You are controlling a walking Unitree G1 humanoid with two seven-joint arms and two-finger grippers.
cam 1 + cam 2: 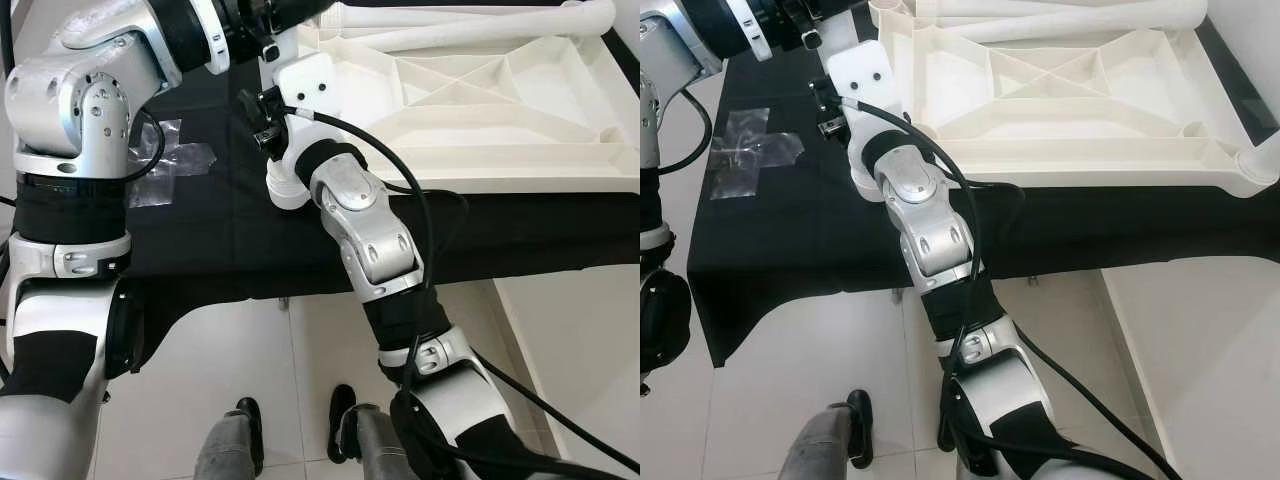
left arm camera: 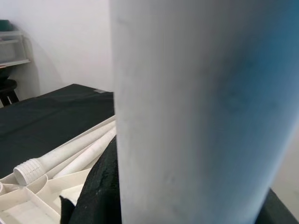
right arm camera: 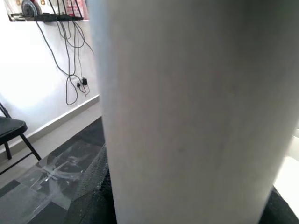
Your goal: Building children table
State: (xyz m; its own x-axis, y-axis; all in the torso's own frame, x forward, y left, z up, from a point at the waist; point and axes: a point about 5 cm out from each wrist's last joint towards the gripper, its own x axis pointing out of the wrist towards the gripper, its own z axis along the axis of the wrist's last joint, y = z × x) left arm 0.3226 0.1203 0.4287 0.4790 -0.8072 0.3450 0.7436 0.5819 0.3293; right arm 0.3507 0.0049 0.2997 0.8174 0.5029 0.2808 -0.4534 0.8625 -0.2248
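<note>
White ribbed plastic tabletop upside down on black cloth; hand grips cannot be told

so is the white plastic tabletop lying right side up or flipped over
Flipped over: the white plastic tabletop lies on the black cloth with its ribbed underside and corner leg sockets facing up.

Readable text: you'll find none anywhere.
Labels, brands: none legible to you.
Numbers, signs: none you can make out.
</note>
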